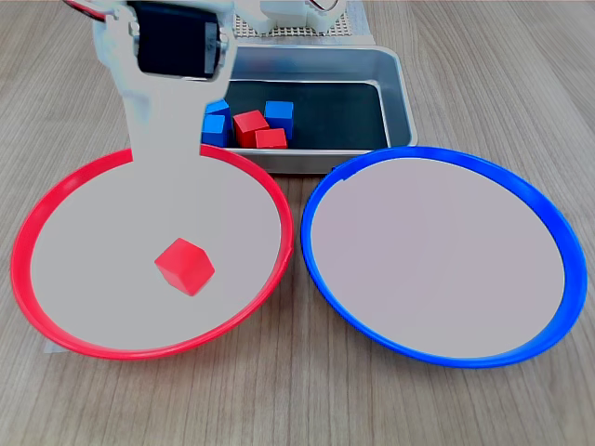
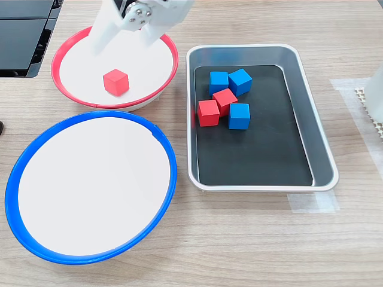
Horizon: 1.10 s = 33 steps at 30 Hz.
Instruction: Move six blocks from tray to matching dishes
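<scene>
One red block (image 1: 184, 266) (image 2: 116, 81) lies alone in the red-rimmed dish (image 1: 56, 307) (image 2: 157, 89). My gripper (image 2: 124, 43) hangs just above it, open, fingers spread and holding nothing. In the first exterior view the white arm (image 1: 167, 111) reaches over this dish's far rim, and its fingertips blend into the pale plate. The silver tray (image 1: 395, 93) (image 2: 263, 182) holds two red blocks (image 2: 225, 100) (image 2: 208, 112) and three blue blocks (image 2: 219, 82) (image 2: 240, 81) (image 2: 239, 116), clustered at one end. Nothing lies in the blue-rimmed dish (image 1: 437, 251) (image 2: 90, 185).
Everything rests on a wooden table. A black flat panel (image 2: 24, 36) lies at the second exterior view's upper left, beside the red dish. A white perforated base (image 2: 371, 101) stands at the second exterior view's right edge. Clear tape (image 2: 311, 200) sticks by the tray's corner.
</scene>
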Available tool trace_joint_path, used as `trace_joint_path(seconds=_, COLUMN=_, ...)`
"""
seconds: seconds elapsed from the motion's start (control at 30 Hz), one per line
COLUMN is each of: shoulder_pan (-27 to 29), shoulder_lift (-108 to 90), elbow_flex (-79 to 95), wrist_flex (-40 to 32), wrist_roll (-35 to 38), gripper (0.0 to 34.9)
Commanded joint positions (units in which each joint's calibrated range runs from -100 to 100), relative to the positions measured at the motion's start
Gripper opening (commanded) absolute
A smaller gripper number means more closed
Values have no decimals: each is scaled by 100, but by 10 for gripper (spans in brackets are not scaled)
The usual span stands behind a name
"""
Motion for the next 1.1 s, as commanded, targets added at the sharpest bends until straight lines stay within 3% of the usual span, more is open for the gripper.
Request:
trace_joint_path(seconds=0.0, shoulder_pan=123, shoulder_lift=-754, elbow_flex=5, wrist_flex=888, wrist_roll=303, gripper=5)
trace_joint_path(seconds=0.17, shoulder_pan=499, shoulder_lift=-1573, elbow_flex=543, wrist_flex=2233, wrist_roll=1348, gripper=4)
trace_joint_path(seconds=0.23, shoulder_pan=622, shoulder_lift=-1863, elbow_flex=1162, wrist_flex=2027, wrist_roll=1568, gripper=17)
trace_joint_path(seconds=0.43, shoulder_pan=763, shoulder_lift=-2272, elbow_flex=2809, wrist_flex=838, wrist_roll=1744, gripper=161)
trace_joint_path(seconds=0.53, shoulder_pan=753, shoulder_lift=-2298, elbow_flex=3365, wrist_flex=203, wrist_roll=1841, gripper=206)
trace_joint_path(seconds=1.07, shoulder_pan=480, shoulder_lift=-2289, elbow_flex=4056, wrist_flex=-78, wrist_roll=2510, gripper=171)
